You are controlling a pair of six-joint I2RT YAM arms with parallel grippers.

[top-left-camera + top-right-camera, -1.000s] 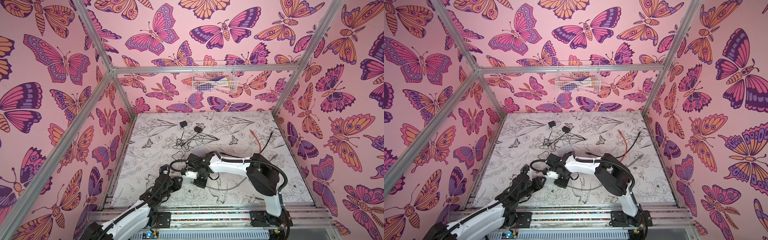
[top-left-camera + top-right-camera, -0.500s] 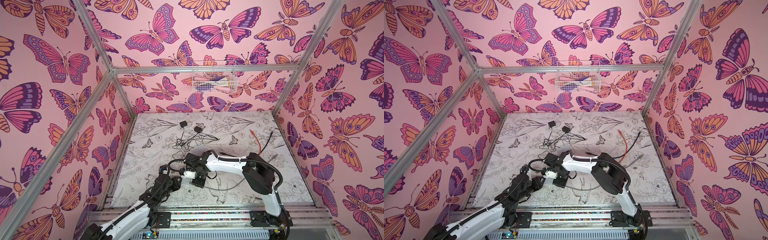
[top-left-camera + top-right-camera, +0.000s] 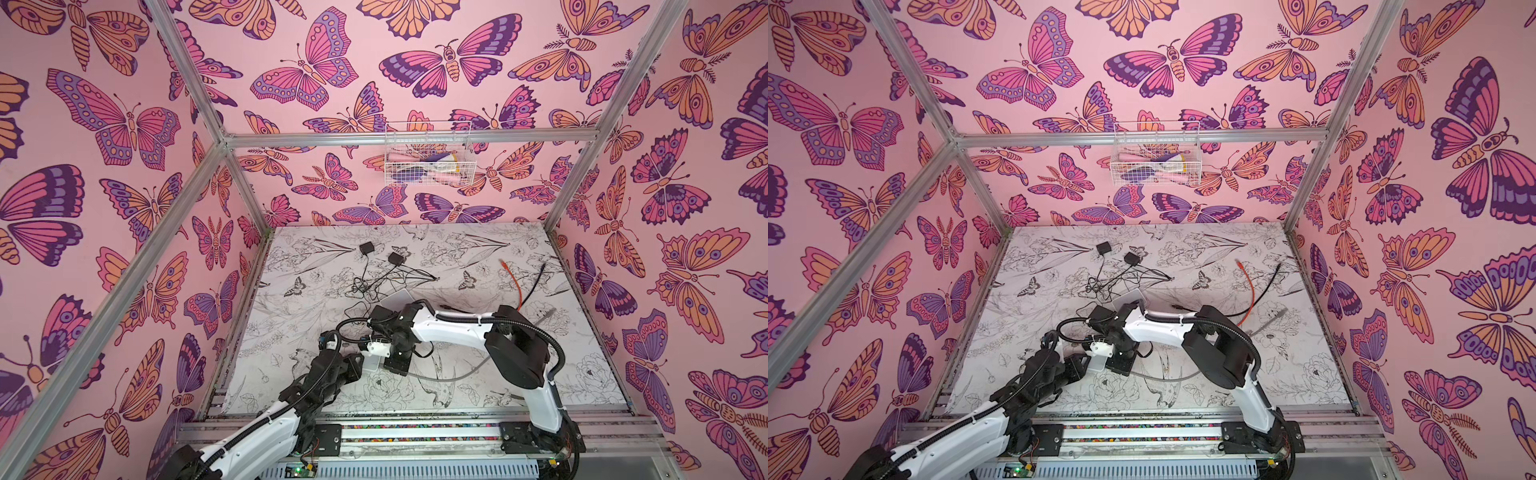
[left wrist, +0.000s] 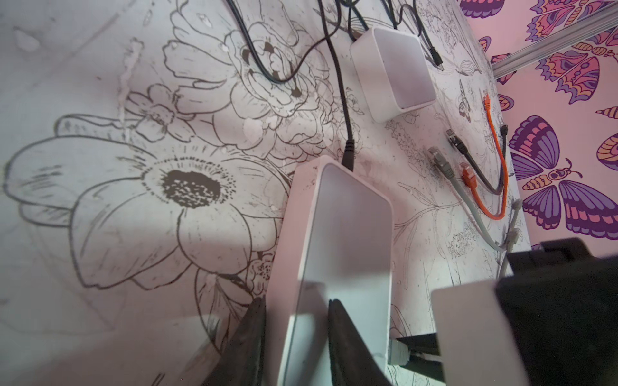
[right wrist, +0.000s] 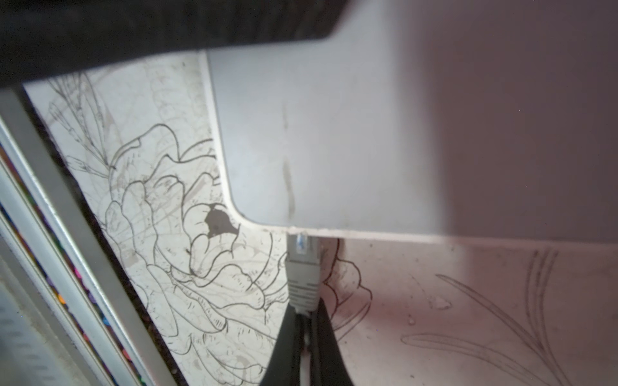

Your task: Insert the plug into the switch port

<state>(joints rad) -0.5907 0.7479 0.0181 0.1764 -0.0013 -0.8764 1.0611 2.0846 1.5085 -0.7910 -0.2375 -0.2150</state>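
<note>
the switch (image 4: 347, 227), a flat white box, lies on the flower-printed tabletop (image 4: 100, 83) near the front rail; a black power lead (image 4: 347, 157) enters its far short end; the left hand (image 4: 296, 337) is clamped on the box at the near end, its dark fingers (image 4: 249, 337) straddling one long edge, so the box is braced against a sideways push; the plug (image 5: 302, 264) has a grey boot and a clear tip; the closed right hand (image 5: 302, 337) pinches it at the back of the boot, and its fingers (image 5: 284, 347) leave the front of the plug free

the relation that matters: the plug's long axis runs straight out from the right hand toward a side of the switch, roughly square to that side; its clear tip sits right at the box's edge, touching it or just under the overhang; the port itself is hidden behind the panel, so i cannot tell whether the tip has entered; in both top views the two hands meet at the box, the right one reaching across the middle; the right hand carries the plug, so the push looks like its job: a short, straight advance along that axis while the left hand holds the box; a tilt or small offset would likely jam the tip against the housing; a second white box (image 4: 391, 70) and an orange cable (image 4: 495, 187) lie well apart, farther back
</note>
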